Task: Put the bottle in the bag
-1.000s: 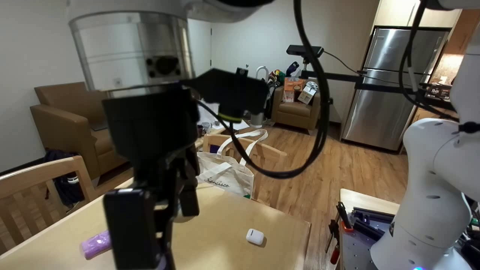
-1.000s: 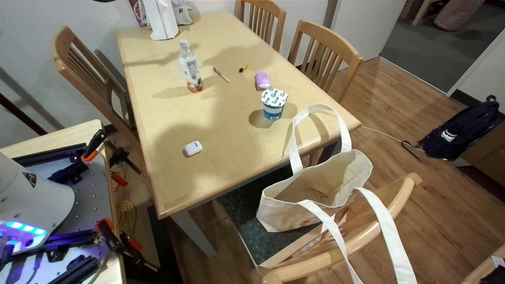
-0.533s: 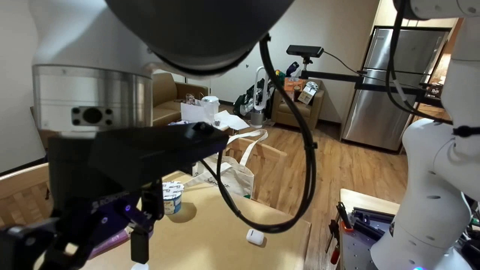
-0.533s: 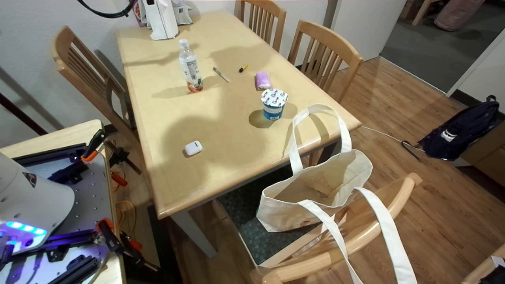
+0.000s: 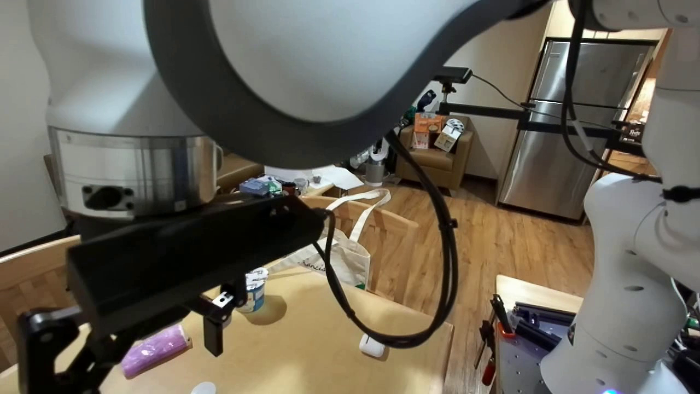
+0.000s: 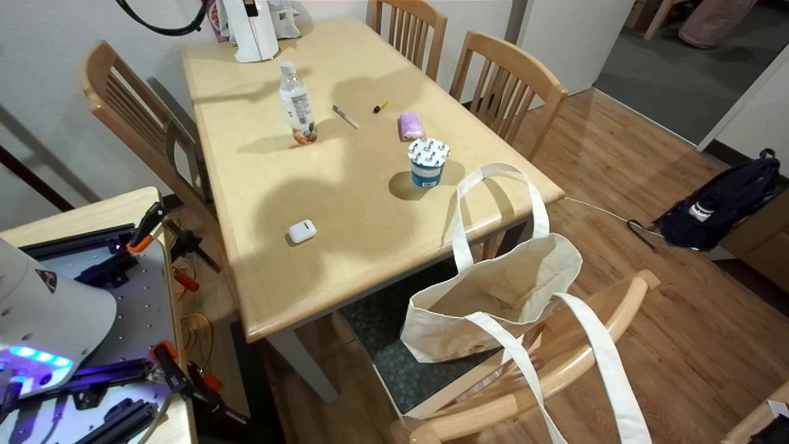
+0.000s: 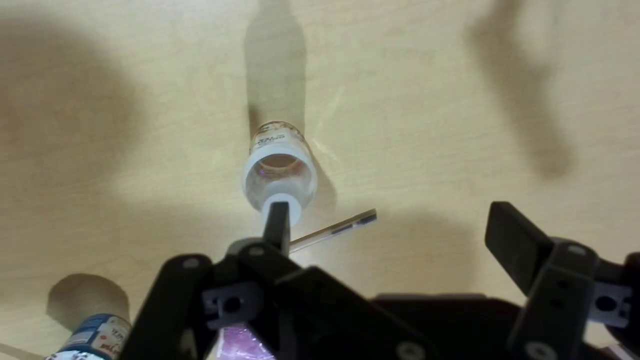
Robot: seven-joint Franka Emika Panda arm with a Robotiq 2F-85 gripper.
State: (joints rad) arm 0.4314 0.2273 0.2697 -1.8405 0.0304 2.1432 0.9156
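The bottle (image 6: 299,111) is clear plastic with a white cap and a printed label. It stands upright on the table; in an exterior view only its white cap (image 5: 203,388) shows at the bottom edge. The cream cloth bag (image 6: 468,330) stands open on a chair at the table's end, handles up; it also shows in an exterior view (image 5: 347,260), partly hidden by the arm. My gripper (image 7: 390,220) is open and empty above the table (image 5: 136,361). In the wrist view the bottle (image 7: 280,172) lies beyond the left finger, whose tip overlaps the cap, not between the fingers.
A blue cup with a patterned lid (image 6: 428,163), a purple pack (image 6: 410,126), a pen (image 6: 345,117), a small yellow-black item (image 6: 380,106) and a white earbud case (image 6: 302,231) lie on the table (image 6: 333,271). Chairs stand around it.
In an exterior view the arm and gripper have moved left and turned, with smaller motion in the last half second. The cup and purple pack are more exposed. The bottle and bag have not moved.
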